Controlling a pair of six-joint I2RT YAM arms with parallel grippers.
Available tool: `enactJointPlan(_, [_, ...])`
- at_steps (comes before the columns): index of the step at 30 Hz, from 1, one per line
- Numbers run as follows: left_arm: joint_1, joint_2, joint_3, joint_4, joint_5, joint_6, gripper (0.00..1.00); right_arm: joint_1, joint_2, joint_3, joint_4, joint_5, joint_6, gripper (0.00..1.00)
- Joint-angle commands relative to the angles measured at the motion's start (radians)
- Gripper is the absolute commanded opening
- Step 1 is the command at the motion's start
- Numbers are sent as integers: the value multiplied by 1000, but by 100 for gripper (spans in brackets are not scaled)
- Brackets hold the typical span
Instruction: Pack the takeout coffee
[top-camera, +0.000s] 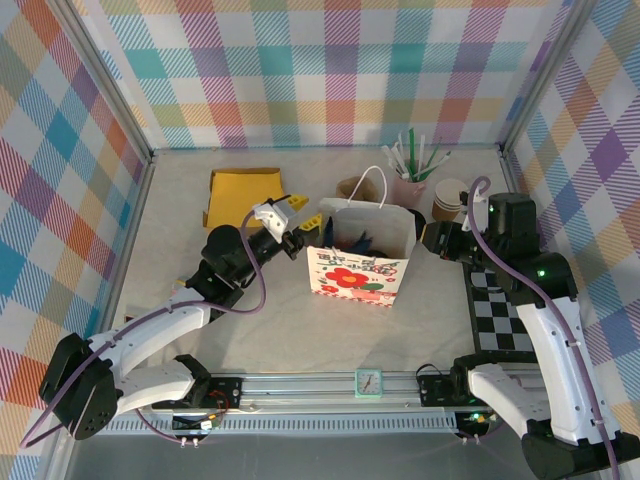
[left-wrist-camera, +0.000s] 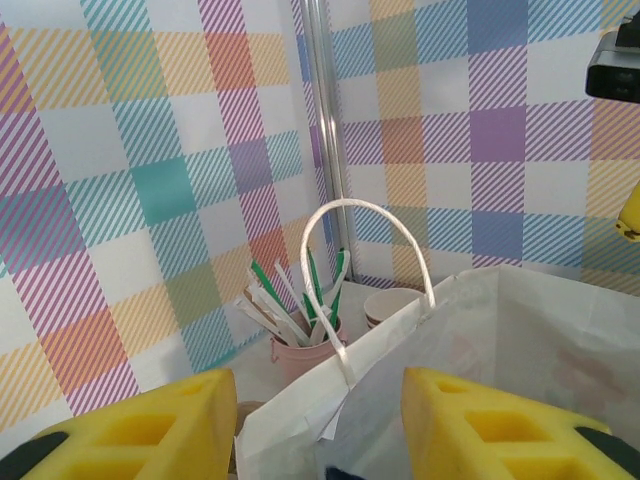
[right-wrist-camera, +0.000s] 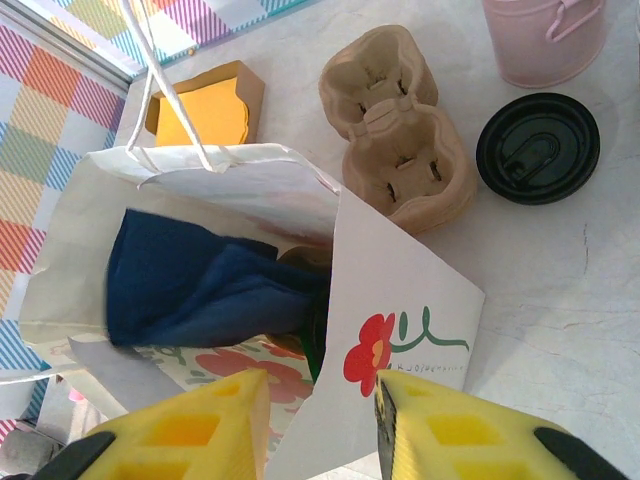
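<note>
Takeout coffee (right-wrist-camera: 302, 258) barely shows, brown, inside bag (right-wrist-camera: 400, 300).

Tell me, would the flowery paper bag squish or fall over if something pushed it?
Probably squish: the paper bag has thin walls that bend and crease at its open top. It might tip too, standing tall on a narrow base. Its thin loop handle would likely flex.

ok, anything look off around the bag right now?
Two things. The side panel of the paper bag is splayed outward, not square. A black lid sits on the table beside the cup tray, near the pink bucket; no cup body shows beneath it, so it may be loose. No spill seen.
</note>
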Motion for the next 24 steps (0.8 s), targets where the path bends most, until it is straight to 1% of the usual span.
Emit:
enactJointPlan(1, [-11,-32,32,0,-2,-13,47,-5,-4,13,22,-20,-4,35])
enactJointPlan(4, [-11,-49,34,-15,-12,-13,48,-5,-7,10,17,-19,-5,38])
enactJointPlan(5, [-11,-56,35,-22,-22,-19,48,-5,-8,12,11,-20,-5,42])
enactJointPlan(7, [-11,-75,39,-46,-46,-34,49,-4,-5,18,-3,-17,-13,47])
enactJointPlan(9, [-12,-105,46,-96,-93,-57,50,-5,-9,15,-9,-2,-17,54])
enactJointPlan(10, [-10,-120,51,-126,-115,-70,52,-4,-12,9,-6,5,-18,61])
enactJointPlan(12, [-11,-155,66,-218,-182,-99,54,-5,-15,-3,0,29,-25,77])
enactJointPlan(13, [-11,-167,70,-255,-214,-108,55,-5,-14,-3,0,42,-31,82])
enactJointPlan(15, [-12,-188,79,-345,-321,-128,56,-5,-21,-12,11,74,-50,96])
enactJointPlan(16, [-11,-196,77,-377,-383,-137,57,-5,-31,-22,24,87,-63,99])
enactJointPlan(17, [-12,-206,70,-406,-454,-145,57,-5,-49,-41,46,108,-70,99])
enactJointPlan(19, [-11,-225,37,-426,-563,-152,66,-5,-96,-96,108,145,-85,99])
enactJointPlan(20, [-11,-236,18,-430,-607,-158,84,-4,-125,-130,145,166,-90,99])
enactJointPlan(21, [-11,-248,0,-433,-641,-163,90,-5,-155,-170,178,180,-100,99])
enactJointPlan(24, [-11,-275,-46,-441,-723,-183,92,-4,-238,-273,272,204,-133,99])
